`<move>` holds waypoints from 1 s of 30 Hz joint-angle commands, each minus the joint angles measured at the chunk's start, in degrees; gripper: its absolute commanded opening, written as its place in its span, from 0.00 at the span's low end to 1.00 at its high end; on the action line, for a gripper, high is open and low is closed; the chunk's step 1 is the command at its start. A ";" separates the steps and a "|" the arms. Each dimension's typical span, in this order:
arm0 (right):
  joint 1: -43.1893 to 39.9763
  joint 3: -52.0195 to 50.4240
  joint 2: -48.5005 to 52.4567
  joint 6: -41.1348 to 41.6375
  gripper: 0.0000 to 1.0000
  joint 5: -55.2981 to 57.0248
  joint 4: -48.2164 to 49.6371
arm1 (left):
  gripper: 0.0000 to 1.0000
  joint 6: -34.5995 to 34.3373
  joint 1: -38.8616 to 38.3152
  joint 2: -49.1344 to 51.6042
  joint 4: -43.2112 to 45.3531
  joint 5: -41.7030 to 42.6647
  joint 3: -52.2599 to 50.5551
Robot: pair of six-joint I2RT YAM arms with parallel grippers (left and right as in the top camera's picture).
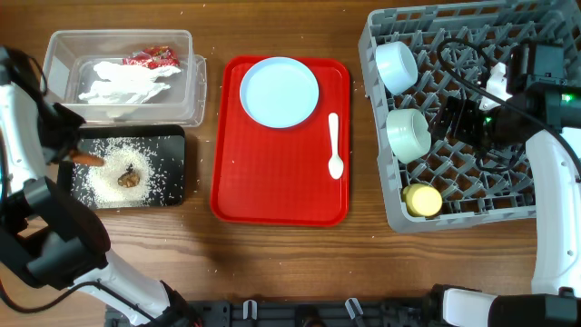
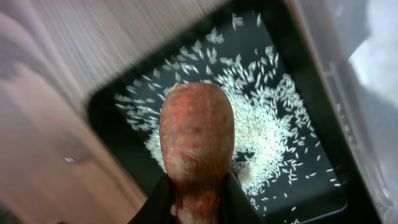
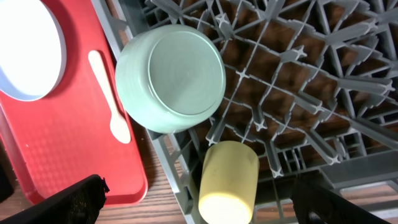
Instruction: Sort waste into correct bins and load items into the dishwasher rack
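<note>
My left gripper [image 1: 69,153] is shut on the orange carrot [image 1: 90,159] and holds it over the left end of the black tray [image 1: 172,136]. In the left wrist view the carrot [image 2: 196,134] sticks out from the jaws [image 2: 198,199] above the white rice [image 2: 261,118]. Rice [image 1: 109,168] and a brown scrap [image 1: 129,177] lie in the tray. The clear tub [image 1: 195,91] holds the napkin [image 1: 123,84] and the red wrapper [image 1: 152,59]. My right gripper [image 1: 457,120] is open and empty above the rack [image 1: 454,218]; its fingers [image 3: 199,199] spread wide near the pale green bowl.
The red tray [image 1: 272,191] in the middle carries the light blue plate [image 1: 279,92] and the white spoon [image 1: 334,145]. The rack holds the light blue bowl [image 1: 396,65], the pale green bowl [image 1: 408,134] and the yellow cup [image 1: 423,200].
</note>
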 commanded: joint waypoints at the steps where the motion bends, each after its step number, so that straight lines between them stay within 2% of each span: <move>1: -0.20 0.90 -0.87 -0.68 0.98 0.31 -0.33 | 0.04 -5.42 -0.66 -0.81 9.20 3.19 -9.94; 5: -0.20 0.90 -0.87 -0.70 0.98 0.31 -0.31 | 0.05 -9.60 -1.16 -0.81 20.61 3.87 -19.91; 6: -0.20 0.90 -0.85 -0.66 0.98 0.28 -0.33 | 0.17 -9.81 -1.44 -0.81 23.37 4.07 -21.92; 7: -0.20 0.90 -0.87 -0.68 0.98 0.28 -0.35 | 0.24 -9.81 -1.66 -0.81 24.33 4.28 -22.49; 9: -0.20 0.90 -0.87 -0.72 0.98 0.31 -0.83 | 0.38 -9.79 -1.79 -0.81 25.05 4.74 -22.51; 11: -0.20 0.90 -0.87 -0.70 0.98 0.31 -0.92 | 0.49 -9.75 -1.77 -0.81 26.86 8.68 -22.45; 13: -0.20 0.90 -0.87 -0.72 0.98 0.33 -0.90 | 0.51 -4.98 -1.77 -0.90 27.34 17.70 -20.06; 15: -0.20 0.90 -0.87 -0.70 0.98 0.33 -0.87 | 0.57 -0.24 -1.79 -1.95 25.31 21.79 -15.82; 20: -0.20 0.90 -0.87 -0.70 0.98 0.33 -0.70 | 0.64 5.55 -4.00 -11.30 18.58 21.92 -7.58; 22: -0.20 0.90 -0.87 -0.70 0.98 0.31 -0.20 | 0.66 9.01 -8.09 -17.73 18.27 22.08 -7.56; 23: -0.20 0.90 -0.87 -0.70 0.98 0.31 -0.02 | 0.71 10.51 -10.62 -19.45 18.51 22.40 -7.56; 25: -0.20 0.90 -0.87 -0.68 0.98 0.26 0.94 | 0.80 18.08 -18.23 -21.33 19.69 23.34 -7.56; 26: -0.20 0.90 -0.87 -0.66 0.98 -0.22 1.38 | 0.86 19.61 -24.35 -21.05 21.16 23.21 -7.56; 28: -0.11 0.90 -0.87 -0.66 0.98 -1.68 1.86 | 0.91 20.96 -36.94 -17.73 25.57 16.92 -7.56; 30: 0.59 0.90 -0.85 -0.68 0.98 -4.74 2.82 | 0.92 20.94 -42.95 -14.62 27.56 10.08 -7.56</move>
